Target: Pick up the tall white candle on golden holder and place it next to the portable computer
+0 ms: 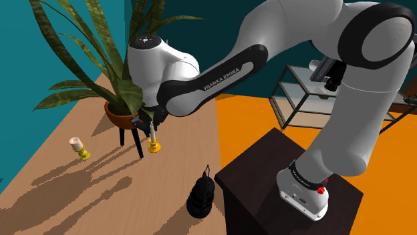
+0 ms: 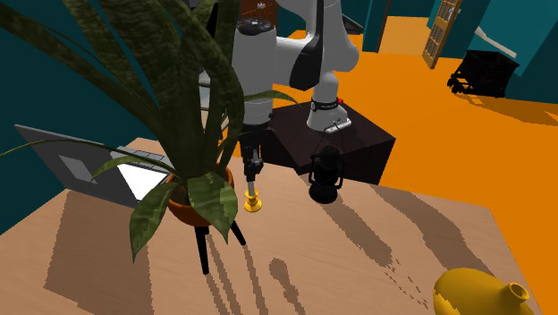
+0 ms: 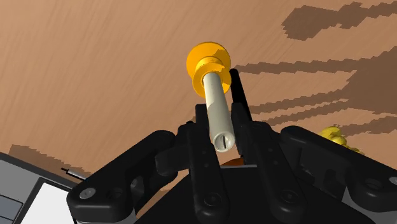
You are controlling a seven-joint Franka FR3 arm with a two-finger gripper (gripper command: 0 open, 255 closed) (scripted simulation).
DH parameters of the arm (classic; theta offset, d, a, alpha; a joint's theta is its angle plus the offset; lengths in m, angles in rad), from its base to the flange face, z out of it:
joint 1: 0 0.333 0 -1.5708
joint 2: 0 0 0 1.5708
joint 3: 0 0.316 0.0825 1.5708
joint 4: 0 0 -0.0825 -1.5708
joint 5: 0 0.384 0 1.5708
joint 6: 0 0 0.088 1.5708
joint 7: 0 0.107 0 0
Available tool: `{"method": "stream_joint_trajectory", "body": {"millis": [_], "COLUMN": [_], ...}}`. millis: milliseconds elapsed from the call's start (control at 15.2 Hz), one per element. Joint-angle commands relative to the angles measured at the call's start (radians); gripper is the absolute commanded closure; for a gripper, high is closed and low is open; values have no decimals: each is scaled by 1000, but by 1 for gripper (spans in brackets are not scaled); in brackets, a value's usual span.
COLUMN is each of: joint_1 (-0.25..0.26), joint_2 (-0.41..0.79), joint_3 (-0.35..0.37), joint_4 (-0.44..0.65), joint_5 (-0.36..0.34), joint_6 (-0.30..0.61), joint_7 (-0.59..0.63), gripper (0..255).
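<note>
pincer (image 3: 218,100) clamped on tall pale candle (image 3: 215,114), upright; golden holder (image 3: 208,58) at tabletop (image 3: 95,76) level, just beside potted plant (image 1: 123,110); laptop (image 2: 71,157) beyond plant.

home interior, potted plant (image 1: 121,115), lantern (image 1: 201,195), laptop (image 2: 82,163), teal walls (image 1: 17,53)
</note>
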Motion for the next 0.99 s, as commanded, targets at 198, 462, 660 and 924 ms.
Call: {"method": "stream_joint_trajectory", "body": {"millis": [198, 462, 660, 924], "joint_1": [-8, -14, -17, -21], "joint_2": [-35, -60, -77, -97], "joint_3": [13, 22, 27, 32], "joint_4": [24, 48, 68, 98], "joint_5": [30, 51, 66, 83], "joint_6": [-54, -98, -131, -178], "joint_7": [-21, -38, -49, -63], "gripper": [255, 255, 255, 255]}}
